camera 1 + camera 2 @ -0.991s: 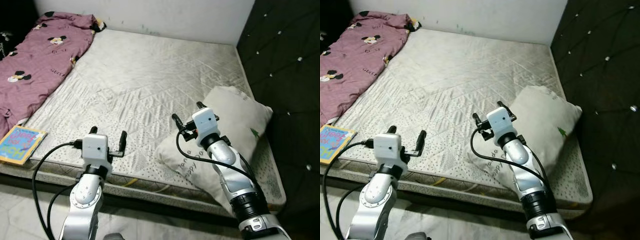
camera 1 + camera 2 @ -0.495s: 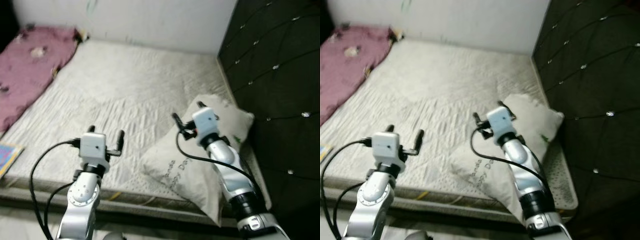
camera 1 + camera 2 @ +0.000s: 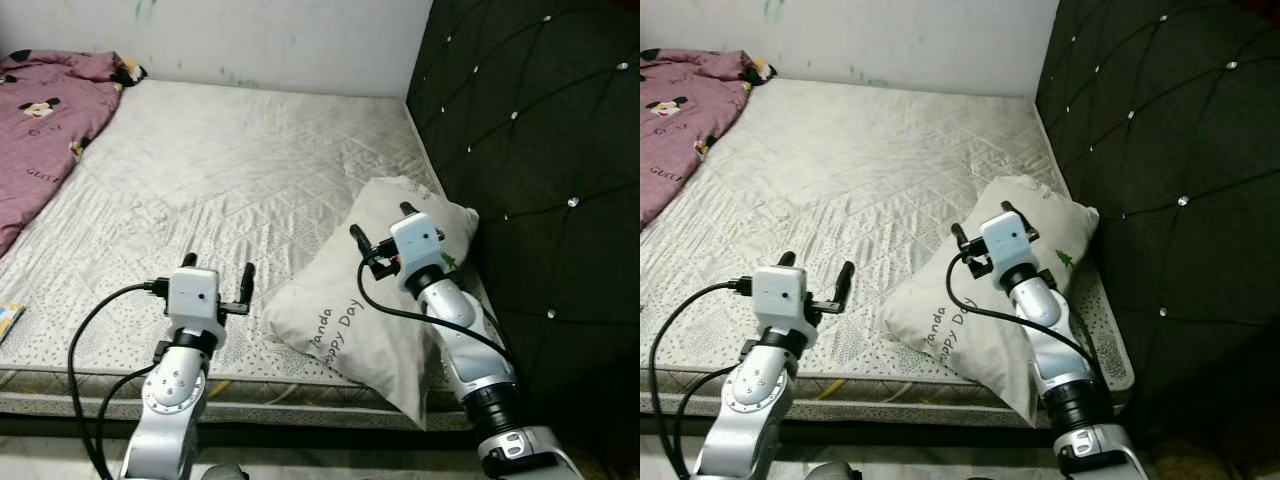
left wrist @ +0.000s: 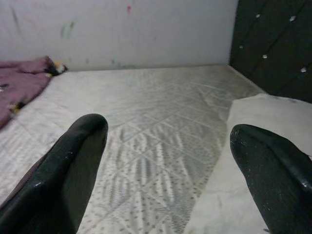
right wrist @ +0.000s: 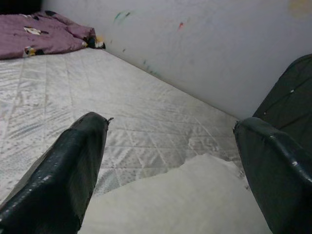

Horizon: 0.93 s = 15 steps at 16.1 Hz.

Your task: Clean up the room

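Camera now rightward; pillow (image 3: 375, 290) under right gripper (image 3: 380, 222) (jaws apart).

Quilted matt cloth mattress (image 3: 250, 160), soft off-white cloth pillow (image 3: 350, 310) with printed lettering, purple printed cloth blanket (image 3: 40, 110), tufted dark headboard (image 3: 530, 150) with shiny studs, silver metal arms, smooth black fingers (image 4: 63, 170)

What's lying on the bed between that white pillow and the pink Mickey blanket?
Nothing. In the left eye view, only bare quilted mattress stretches between the pillow near the headboard and the pink blanket at the far left.
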Tool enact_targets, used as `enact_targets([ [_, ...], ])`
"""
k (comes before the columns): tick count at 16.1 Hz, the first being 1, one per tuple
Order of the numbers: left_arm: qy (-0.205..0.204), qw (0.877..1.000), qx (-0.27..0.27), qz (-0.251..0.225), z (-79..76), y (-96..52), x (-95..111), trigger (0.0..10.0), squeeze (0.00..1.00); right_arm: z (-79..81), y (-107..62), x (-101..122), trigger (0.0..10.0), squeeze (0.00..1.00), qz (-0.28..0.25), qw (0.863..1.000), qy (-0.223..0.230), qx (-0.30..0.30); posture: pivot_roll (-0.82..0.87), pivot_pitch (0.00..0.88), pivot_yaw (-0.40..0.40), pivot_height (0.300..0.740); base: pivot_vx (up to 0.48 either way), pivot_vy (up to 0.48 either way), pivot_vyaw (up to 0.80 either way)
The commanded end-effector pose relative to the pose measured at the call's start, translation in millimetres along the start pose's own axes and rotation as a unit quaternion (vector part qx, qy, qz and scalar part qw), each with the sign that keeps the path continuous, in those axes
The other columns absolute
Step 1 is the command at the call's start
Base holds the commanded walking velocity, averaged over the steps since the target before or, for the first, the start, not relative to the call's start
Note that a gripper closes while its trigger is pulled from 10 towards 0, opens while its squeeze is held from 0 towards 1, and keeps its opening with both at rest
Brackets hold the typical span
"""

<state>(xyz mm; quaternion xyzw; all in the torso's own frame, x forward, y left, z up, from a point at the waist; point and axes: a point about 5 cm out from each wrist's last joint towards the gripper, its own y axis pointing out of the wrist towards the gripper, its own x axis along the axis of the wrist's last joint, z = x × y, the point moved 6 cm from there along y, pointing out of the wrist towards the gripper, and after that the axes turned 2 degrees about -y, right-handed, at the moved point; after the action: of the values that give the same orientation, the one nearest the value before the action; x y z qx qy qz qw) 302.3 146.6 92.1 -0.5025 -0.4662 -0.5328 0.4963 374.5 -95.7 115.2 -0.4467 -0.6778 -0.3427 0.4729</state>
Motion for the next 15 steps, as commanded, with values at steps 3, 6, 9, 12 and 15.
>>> enact_targets([
  [3, 0.001, 1.0, -0.007, 0.002, -4.1, 0.8, -0.4, 10.0, 0.0, -6.3, -0.4, -0.7, 10.0, 0.0, 0.001, 1.0, -0.004, -0.005, 0.01, 0.0, -0.056, 0.74, 0.0, -0.416, 0.0],
  [6, 0.0, 1.0, -0.006, 0.002, -3.7, 1.0, -0.1, 10.0, 0.0, -6.8, 0.0, 0.0, 10.0, 0.0, 0.001, 1.0, -0.005, -0.006, 0.01, 0.0, -0.056, 0.74, 0.0, -0.402, 0.0],
  [9, -0.007, 1.0, -0.002, 0.002, -2.3, 0.8, -0.4, 10.0, 0.0, -6.6, -0.6, -0.4, 10.0, 0.0, 0.001, 1.0, -0.006, -0.006, 0.01, 0.0, -0.055, 0.74, 0.0, -0.228, 0.0],
  [12, -0.012, 1.0, 0.001, 0.004, -0.9, 1.1, -0.9, 10.0, 0.0, -6.8, -1.3, -0.9, 10.0, 0.0, 0.001, 1.0, -0.006, -0.005, 0.0, 0.0, -0.055, 0.74, 0.0, 0.0, 0.0],
  [15, -0.014, 1.0, -0.002, 0.004, -1.1, 1.2, -1.1, 10.0, 0.0, -6.2, -1.2, -0.8, 10.0, 0.0, 0.001, 1.0, -0.008, -0.005, 0.0, 0.0, -0.055, 0.74, 0.0, 0.0, 0.0],
])
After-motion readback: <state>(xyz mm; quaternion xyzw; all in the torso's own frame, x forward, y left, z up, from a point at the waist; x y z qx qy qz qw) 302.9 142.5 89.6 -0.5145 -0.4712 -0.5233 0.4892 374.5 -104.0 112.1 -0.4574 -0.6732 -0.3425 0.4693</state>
